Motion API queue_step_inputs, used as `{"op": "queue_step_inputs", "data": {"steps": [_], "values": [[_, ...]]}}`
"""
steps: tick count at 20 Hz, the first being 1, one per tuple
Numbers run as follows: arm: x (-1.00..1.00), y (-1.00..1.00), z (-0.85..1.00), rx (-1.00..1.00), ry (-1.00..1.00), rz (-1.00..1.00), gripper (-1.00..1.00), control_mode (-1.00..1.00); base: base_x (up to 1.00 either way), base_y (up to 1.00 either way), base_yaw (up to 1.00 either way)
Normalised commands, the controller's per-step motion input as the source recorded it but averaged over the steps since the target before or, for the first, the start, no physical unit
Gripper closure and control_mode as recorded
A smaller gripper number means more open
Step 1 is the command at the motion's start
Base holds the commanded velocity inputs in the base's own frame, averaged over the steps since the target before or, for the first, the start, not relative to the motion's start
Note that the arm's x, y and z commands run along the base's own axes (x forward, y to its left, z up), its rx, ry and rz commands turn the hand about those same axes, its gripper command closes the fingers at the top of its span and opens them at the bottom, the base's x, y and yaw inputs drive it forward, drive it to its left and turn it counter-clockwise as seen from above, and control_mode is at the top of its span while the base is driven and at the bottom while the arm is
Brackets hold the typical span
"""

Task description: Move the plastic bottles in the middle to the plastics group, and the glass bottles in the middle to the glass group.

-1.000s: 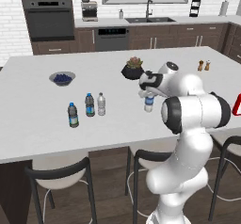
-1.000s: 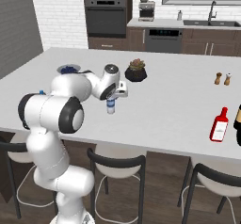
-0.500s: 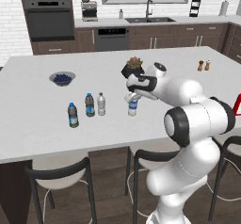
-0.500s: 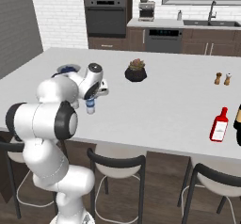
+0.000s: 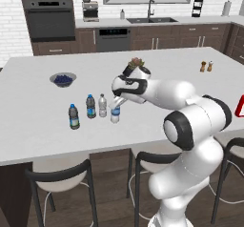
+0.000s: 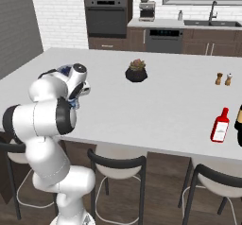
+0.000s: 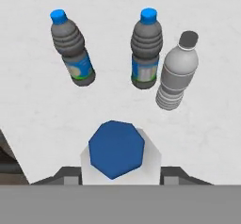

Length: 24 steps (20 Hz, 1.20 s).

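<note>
We have the gripper (image 5: 116, 108) clamped on a clear water bottle (image 5: 115, 114), holding it at the shoulder just under its blue cap (image 7: 116, 148). The bottle stands just beside the plastics group: two dark bottles (image 7: 146, 49) (image 7: 71, 48) and a pale clear bottle (image 7: 175, 72) next to them. We judge it light, thin-walled and a bit slick, so a firm hold near the stiffer neck suits it best. The red glass bottle (image 6: 220, 125) stands well apart from that group, likely heavier and breakable. We can read no writing on any label.
</note>
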Motion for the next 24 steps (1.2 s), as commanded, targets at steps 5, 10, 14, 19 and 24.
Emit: {"op": "queue_step_inputs", "data": {"steps": [5,10,14,19,24], "values": [[-0.01,0.68,0.00,0.00,0.01,0.16,1.00,-1.00,0.00,0.00,0.00],[0.04,0.30,-0.01,0.00,0.00,0.07,1.00,-1.00,0.00,0.00,0.00],[0.15,0.11,-0.13,0.00,0.00,0.00,1.00,-1.00,0.00,0.00,0.00],[0.24,0.12,-0.34,0.00,0.00,0.00,1.00,-1.00,0.00,0.00,0.00],[0.13,0.04,-0.31,0.00,0.00,0.00,1.00,-1.00,0.00,0.00,0.00]]}}
